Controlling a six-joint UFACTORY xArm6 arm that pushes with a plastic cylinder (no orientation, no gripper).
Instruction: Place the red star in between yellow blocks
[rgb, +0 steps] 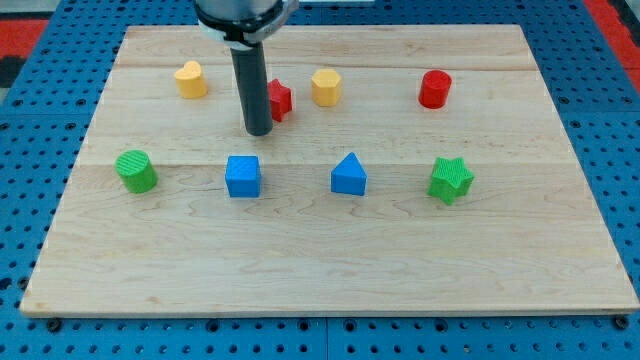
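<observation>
The red star (279, 99) lies near the view's top, between the yellow heart-shaped block (191, 80) on its left and the yellow hexagon block (326, 87) on its right. My rod comes down from the top of the view. My tip (258, 131) rests on the board just left of and below the red star, touching or nearly touching it. The rod hides the star's left part.
A red cylinder (435, 89) stands at the top right. A green cylinder (136, 171), a blue cube (243, 176), a blue triangular block (349, 175) and a green star (451, 180) form a row across the middle of the wooden board (320, 270).
</observation>
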